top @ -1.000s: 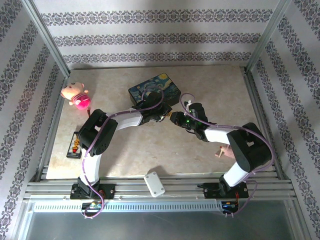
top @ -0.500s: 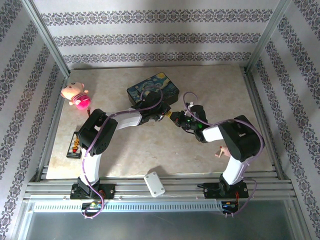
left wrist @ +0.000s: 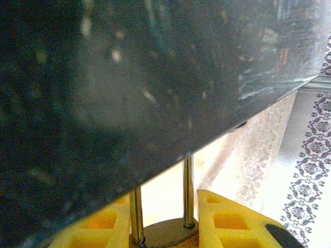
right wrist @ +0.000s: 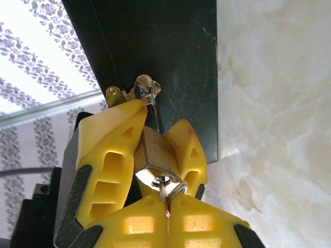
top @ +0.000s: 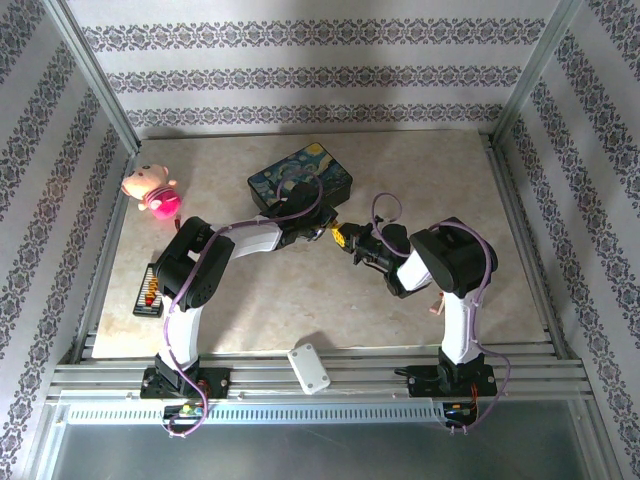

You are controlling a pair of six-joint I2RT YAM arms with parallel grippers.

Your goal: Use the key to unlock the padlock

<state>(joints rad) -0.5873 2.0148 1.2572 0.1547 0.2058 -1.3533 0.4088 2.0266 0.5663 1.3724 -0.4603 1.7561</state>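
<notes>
Find the padlock (right wrist: 155, 152) hooked by its shackle (left wrist: 187, 191) through the hasp (right wrist: 135, 89) of the dark blue tin (right wrist: 155, 41), brass body clamped in the left tool (left wrist: 163, 227). Note the key (right wrist: 164, 190) seated in its keyhole, pinched by the right tool (right wrist: 166, 209). Beware turning off-axis: could bend the key, slip the pinch, or drag the tin across the desk (right wrist: 274, 103).

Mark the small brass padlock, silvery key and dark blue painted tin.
small brass padlock (right wrist: 154, 151), right wrist view, body.
silvery key (right wrist: 164, 192), right wrist view, shank.
dark blue painted tin (top: 290, 170), top external view, lid.
</notes>
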